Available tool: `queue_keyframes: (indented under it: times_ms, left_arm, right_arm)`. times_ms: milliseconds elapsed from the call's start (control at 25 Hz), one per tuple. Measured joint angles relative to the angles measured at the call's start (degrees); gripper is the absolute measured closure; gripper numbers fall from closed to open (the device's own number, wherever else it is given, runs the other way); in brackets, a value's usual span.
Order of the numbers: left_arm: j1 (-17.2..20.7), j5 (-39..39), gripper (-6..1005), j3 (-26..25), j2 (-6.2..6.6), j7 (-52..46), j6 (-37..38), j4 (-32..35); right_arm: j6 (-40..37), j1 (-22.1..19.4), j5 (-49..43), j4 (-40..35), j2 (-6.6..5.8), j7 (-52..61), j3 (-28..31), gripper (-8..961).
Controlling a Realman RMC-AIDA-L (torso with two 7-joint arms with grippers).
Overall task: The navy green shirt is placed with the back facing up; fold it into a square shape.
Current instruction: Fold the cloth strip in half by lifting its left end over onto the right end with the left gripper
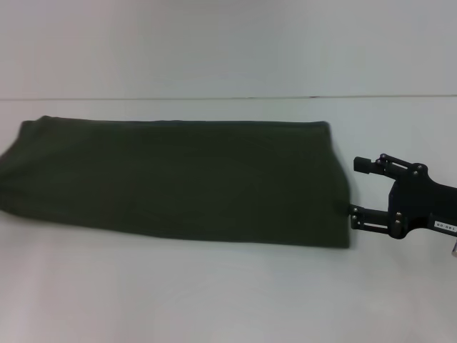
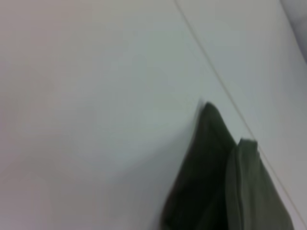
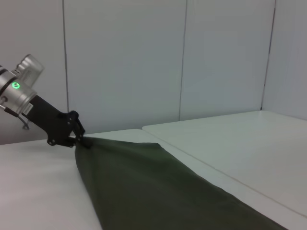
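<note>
Shirt: the navy green shirt [image 1: 178, 182] lies folded into a long band across the middle of the white table [image 1: 214, 300]; I see it running from the robot's far left to just short of the right gripper.
Shirt edges: the far long edge is straight and close to the seam line [image 1: 228, 98] in the table; the near long edge slants a little; the left end looks rounded and slightly lifted.
Right gripper: my right gripper [image 1: 355, 187] sits at the shirt's right end, its two black fingers [image 1: 364, 163] spread wide apart, the nearer one touching the cloth's corner, nothing clamped between them.
Left gripper: in the right wrist view I see the left gripper [image 3: 79, 140] at the shirt's [image 3: 158, 187] far corner, jaws pinched together on the cloth there, the fabric rising to it in a taut ridge.
Left wrist view: it shows a dark corner of the shirt [image 2: 216, 182] over the table [image 2: 86, 120]; I see no fingers there.
Surroundings: pale wall panels [image 3: 124, 62] stand behind the table.
</note>
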Motion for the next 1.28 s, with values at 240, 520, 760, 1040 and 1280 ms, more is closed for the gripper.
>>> queue_keyframes:
  times_ms: [240,520,760,1040,1280]
  left_arm:
    - [0.2,0.2,980,-2.4,0.69,1.3,-1.0,1.1]
    - [-1.2,-1.6,980,-1.8,0.39,3.0,-0.5,0.8]
    - [-4.9,-10.0,979,3.4,0.07,5.2,7.4,1.6]
    - [-10.9,-19.6,979,17.1,-5.34,4.6,14.3,8.1]
    - [-13.0,-22.6,979,26.2,-10.75,7.6,11.4,6.7]
  right_arm:
    - [0.0,-0.1,0.1,0.1,0.02,0.0,0.1,78]
    - [1.0,-0.1,0.1,0.9,0.27,-0.3,1.4,78]
    - [1.6,-0.4,0.1,2.9,0.42,-0.3,9.7,77]
    - [2.5,-2.1,0.1,5.0,0.41,-0.3,16.8,77]
    - [2.7,-3.6,0.1,6.4,0.42,-0.3,19.8,77]
